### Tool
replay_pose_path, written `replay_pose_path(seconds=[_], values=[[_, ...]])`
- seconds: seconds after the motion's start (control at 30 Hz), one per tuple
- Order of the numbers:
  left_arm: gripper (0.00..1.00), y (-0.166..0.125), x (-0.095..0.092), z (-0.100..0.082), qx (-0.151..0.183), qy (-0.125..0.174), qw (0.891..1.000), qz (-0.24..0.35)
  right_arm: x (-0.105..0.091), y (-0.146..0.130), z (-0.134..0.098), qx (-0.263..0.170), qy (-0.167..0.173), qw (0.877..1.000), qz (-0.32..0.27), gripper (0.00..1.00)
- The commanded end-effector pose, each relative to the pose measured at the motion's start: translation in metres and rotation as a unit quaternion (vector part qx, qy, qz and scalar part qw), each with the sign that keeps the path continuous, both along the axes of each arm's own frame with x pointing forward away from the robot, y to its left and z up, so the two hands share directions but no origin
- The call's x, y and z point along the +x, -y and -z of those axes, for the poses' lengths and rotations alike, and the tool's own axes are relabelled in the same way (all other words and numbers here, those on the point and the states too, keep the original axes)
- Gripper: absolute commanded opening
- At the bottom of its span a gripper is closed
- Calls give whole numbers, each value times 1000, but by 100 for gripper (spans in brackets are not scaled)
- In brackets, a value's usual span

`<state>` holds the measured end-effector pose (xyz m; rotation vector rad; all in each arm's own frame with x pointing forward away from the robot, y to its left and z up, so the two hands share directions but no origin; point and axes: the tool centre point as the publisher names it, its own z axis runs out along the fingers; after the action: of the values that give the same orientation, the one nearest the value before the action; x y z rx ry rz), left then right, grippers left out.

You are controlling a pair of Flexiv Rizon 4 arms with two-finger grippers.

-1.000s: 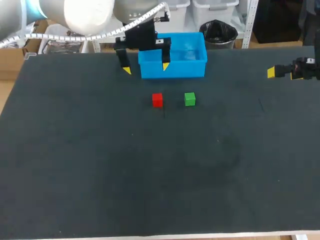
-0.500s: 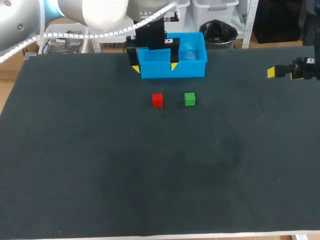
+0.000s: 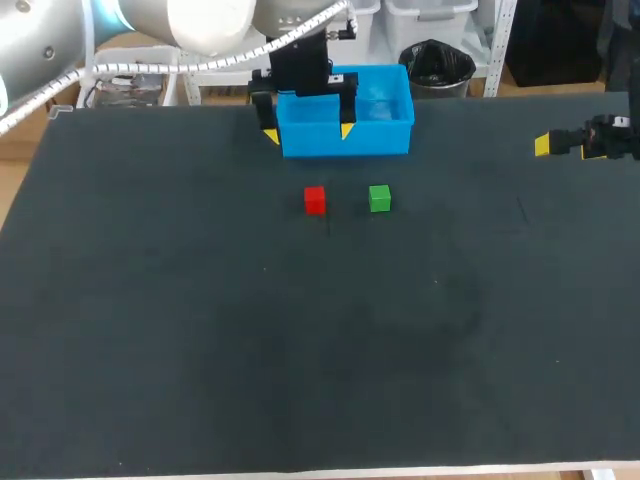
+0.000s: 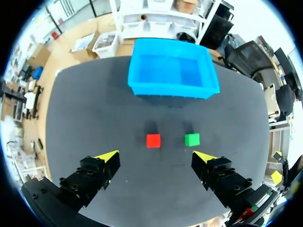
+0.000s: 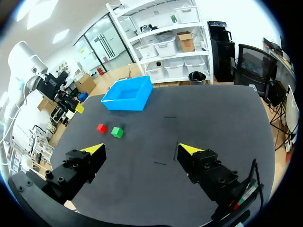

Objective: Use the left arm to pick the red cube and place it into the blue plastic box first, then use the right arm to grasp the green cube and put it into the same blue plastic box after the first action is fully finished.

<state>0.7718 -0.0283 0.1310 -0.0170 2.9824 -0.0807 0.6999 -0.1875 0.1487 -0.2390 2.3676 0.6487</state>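
A red cube [image 3: 315, 200] and a green cube [image 3: 379, 198] lie side by side on the dark table, just in front of the blue plastic box [image 3: 375, 128]. My left gripper [image 3: 308, 133] hangs open high above the table in front of the box. In the left wrist view the red cube [image 4: 153, 140] and green cube [image 4: 191, 139] lie ahead of the open left gripper [image 4: 157, 157], the blue box [image 4: 173, 88] beyond them. My right gripper [image 3: 545, 146] stands at the table's far right; the right wrist view shows the right gripper [image 5: 142, 149] open, with the red cube [image 5: 101, 127], green cube [image 5: 117, 132] and blue box [image 5: 127, 100] far ahead.
The dark table top [image 3: 300, 340] stretches wide in front of the cubes, with nothing else on it. The blue box looks empty in the left wrist view.
My left gripper has shifted to the right along the box's front over the last second, and barely at all in the last half. The cubes and the right arm have stayed put.
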Motion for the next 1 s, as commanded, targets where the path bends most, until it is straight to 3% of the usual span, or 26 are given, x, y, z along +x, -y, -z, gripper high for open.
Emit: replay_pose_path(seconds=[0.03, 0.57, 1.0], values=[[100, 1, 2, -1, 1, -3, 1000, 1, 0, -1, -1, -2, -1, 1000, 2, 100], [100, 1, 2, -1, 1, -3, 1000, 1, 0, -1, -1, -2, -1, 1000, 2, 100], [100, -1, 1, 46, 8, -34, 999, -13, 0, -1, -1, -2, -1, 1000, 2, 100]])
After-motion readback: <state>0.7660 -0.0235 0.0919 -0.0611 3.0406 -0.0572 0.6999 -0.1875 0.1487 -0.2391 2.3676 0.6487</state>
